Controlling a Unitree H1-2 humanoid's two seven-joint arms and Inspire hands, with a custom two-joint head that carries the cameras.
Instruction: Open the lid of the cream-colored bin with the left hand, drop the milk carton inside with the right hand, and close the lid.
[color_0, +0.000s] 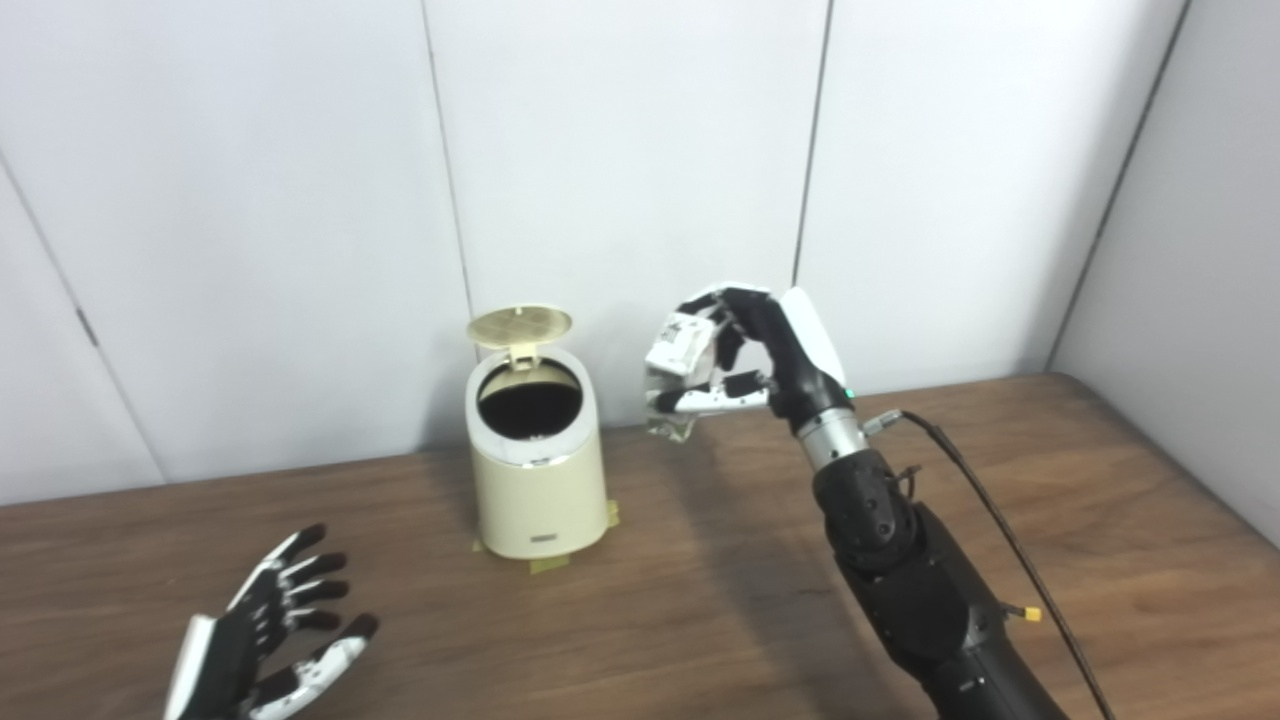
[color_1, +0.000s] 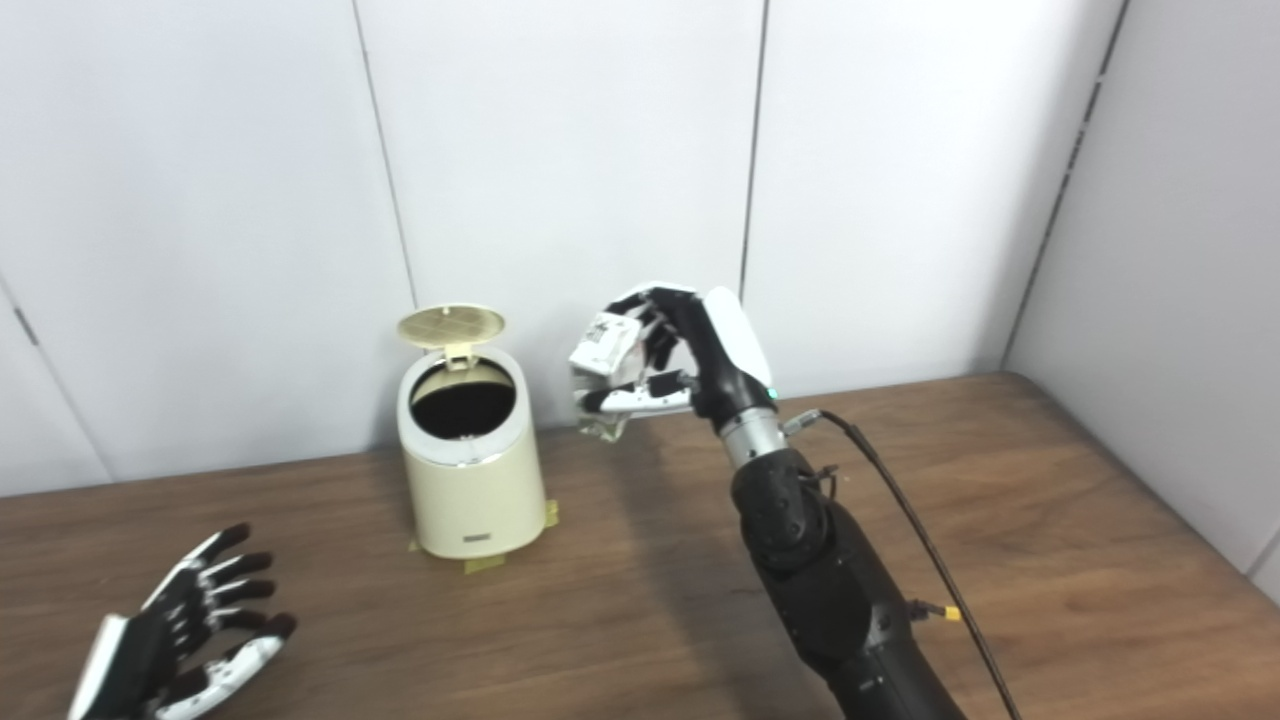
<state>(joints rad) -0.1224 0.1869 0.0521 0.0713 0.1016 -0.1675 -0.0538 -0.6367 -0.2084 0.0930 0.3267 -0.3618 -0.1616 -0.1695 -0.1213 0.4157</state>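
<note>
The cream-colored bin (color_0: 540, 490) stands on the wooden table near the back wall, taped down at its base. Its round lid (color_0: 520, 328) is flipped up and stands open behind the dark mouth. My right hand (color_0: 745, 360) is shut on the white milk carton (color_0: 678, 375) and holds it in the air, to the right of the bin's mouth and about level with the lid. My left hand (color_0: 270, 640) is open and empty, low over the table at the front left, well apart from the bin.
The wooden table (color_0: 1050, 500) runs to the right, with its right edge along a grey wall panel. White wall panels stand close behind the bin. A black cable (color_0: 985, 500) hangs along my right forearm.
</note>
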